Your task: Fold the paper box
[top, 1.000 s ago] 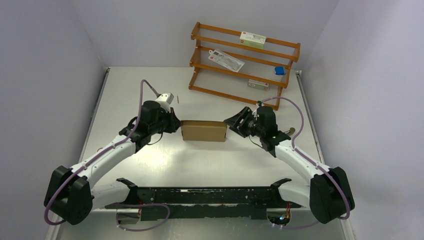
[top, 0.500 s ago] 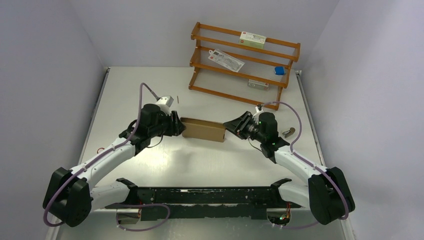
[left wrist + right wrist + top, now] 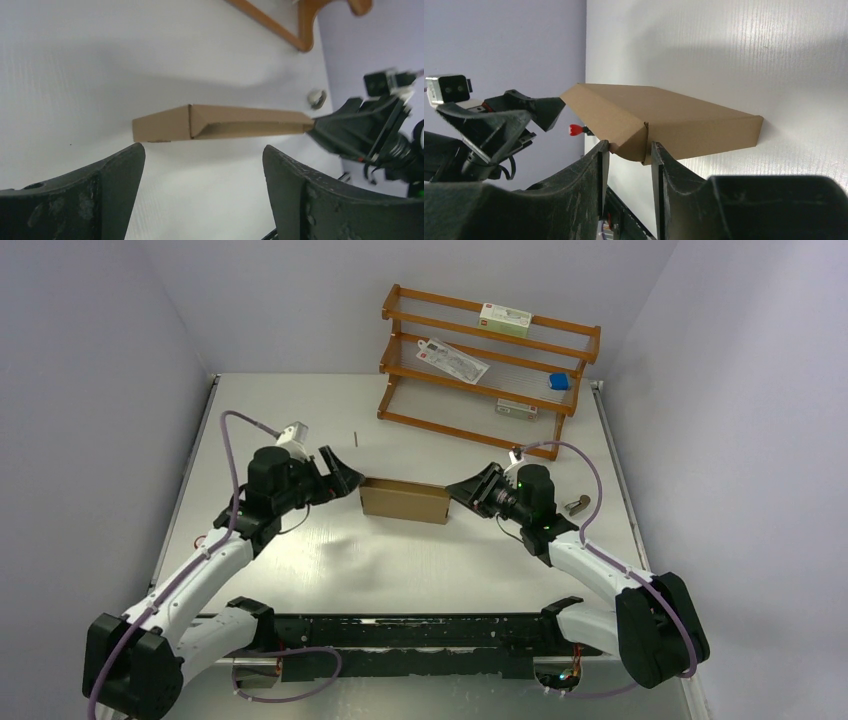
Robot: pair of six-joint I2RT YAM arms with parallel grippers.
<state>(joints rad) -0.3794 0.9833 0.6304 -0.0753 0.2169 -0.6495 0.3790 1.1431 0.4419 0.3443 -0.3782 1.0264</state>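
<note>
The paper box is an open-topped brown cardboard box with its walls standing up, lying in the middle of the table, also seen in the left wrist view and the right wrist view. My left gripper stands wide open just off the box's left end, nothing between its fingers. My right gripper is at the box's right end. Its fingertips pinch that end's corner from both sides.
A wooden rack with small cartons and a blue item stands at the back right. A small metal cylinder lies right of my right arm. A thin dark pin lies behind the left gripper.
My left gripper has opened, let go of the box's left end and drawn back to the left. The right gripper has closed in on the right end, and the box has turned slightly.
</note>
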